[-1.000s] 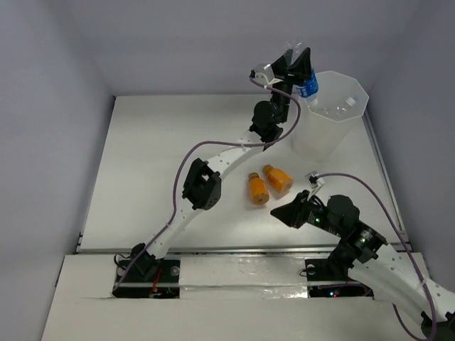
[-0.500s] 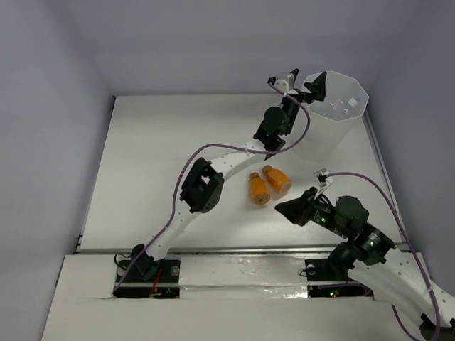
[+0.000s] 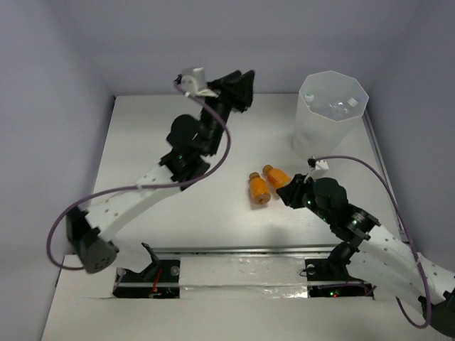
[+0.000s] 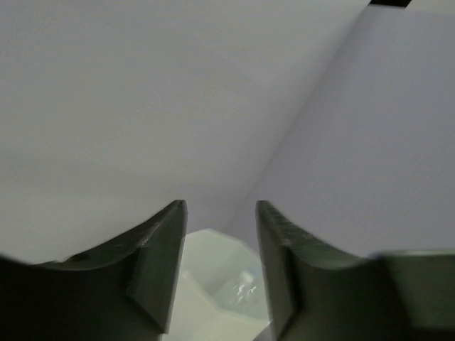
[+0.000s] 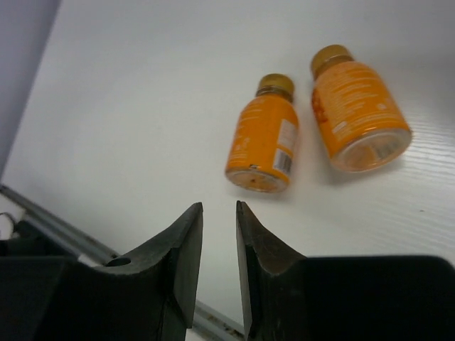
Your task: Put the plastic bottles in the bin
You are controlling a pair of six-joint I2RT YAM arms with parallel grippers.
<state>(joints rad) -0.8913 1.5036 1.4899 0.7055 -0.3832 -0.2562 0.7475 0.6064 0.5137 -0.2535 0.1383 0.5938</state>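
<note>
Two short orange plastic bottles [image 5: 263,145] lie on the white table [image 3: 142,128], not yet in the tall translucent white bin [image 3: 313,138], which already holds small clear bottles [image 3: 341,106]. The right gripper [image 5: 219,206], near the orange pair, is slightly parted and empty. The left gripper [image 4: 220,206] hangs raised, released and empty.

One short orange plastic bottle [image 5: 264,138], white label patch, amber cap; second short orange plastic bottle [image 5: 355,117], pale printed lettering, amber cap. Tall translucent milky-white plastic bin [image 3: 313,142]. Plain white worktop [image 3: 142,142]. Matte black left hand [image 4: 220,213] and right hand [image 5: 219,209]. Pale lilac-grey walls [image 3: 57,57].
</note>
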